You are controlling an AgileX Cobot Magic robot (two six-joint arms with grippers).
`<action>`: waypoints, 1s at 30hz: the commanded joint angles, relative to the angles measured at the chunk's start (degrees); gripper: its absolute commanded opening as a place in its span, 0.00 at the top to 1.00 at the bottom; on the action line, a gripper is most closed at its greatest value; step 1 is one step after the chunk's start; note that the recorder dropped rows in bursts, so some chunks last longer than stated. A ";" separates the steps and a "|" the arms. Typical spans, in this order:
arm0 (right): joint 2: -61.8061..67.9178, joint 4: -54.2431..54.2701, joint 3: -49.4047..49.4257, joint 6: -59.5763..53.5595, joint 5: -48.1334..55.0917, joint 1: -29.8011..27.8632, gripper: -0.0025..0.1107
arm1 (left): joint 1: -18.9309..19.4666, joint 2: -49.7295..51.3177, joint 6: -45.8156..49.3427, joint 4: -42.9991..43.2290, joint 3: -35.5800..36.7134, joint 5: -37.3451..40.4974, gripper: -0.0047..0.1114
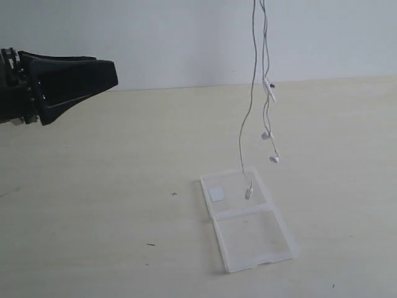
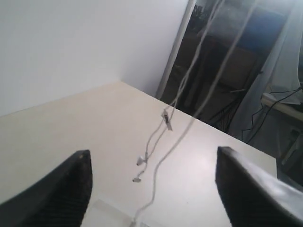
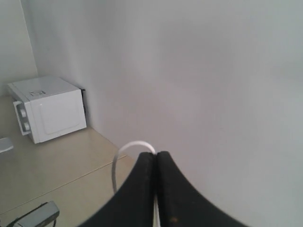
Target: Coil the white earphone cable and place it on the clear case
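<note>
The white earphone cable (image 1: 252,93) hangs down from above the top of the exterior view. Its plug end (image 1: 248,193) dangles just over the clear case (image 1: 248,218), which lies open and flat on the table. Two earbuds (image 1: 267,135) hang higher, to the right. My right gripper (image 3: 155,155) is shut on the white earphone cable (image 3: 124,155), a loop of which bends out over its fingertips; this gripper is out of the exterior view. My left gripper (image 1: 110,76) hovers open at the far left, well apart from the cable. Its wrist view shows the white earphone cable (image 2: 166,152) between its fingers.
The case has a white square sticker (image 1: 216,194) on its far half. The pale table (image 1: 93,205) spreads all round. A white microwave-like box (image 3: 47,109) stands by the wall in the right wrist view. Dark furniture and cables (image 2: 246,71) lie beyond the table edge.
</note>
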 commanded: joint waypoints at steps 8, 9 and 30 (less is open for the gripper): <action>3.04 6.11 0.03 -4.02 -1.01 -0.09 0.98 | -10.00 6.73 15.88 -16.28 -0.52 5.41 0.37; 3.19 6.58 0.03 -4.02 -1.09 -0.09 0.98 | -10.91 7.31 18.24 -18.30 -0.52 5.09 0.37; 3.53 9.36 0.03 -6.13 -2.22 -0.09 0.98 | -20.62 16.16 11.68 -8.50 -9.20 12.55 0.95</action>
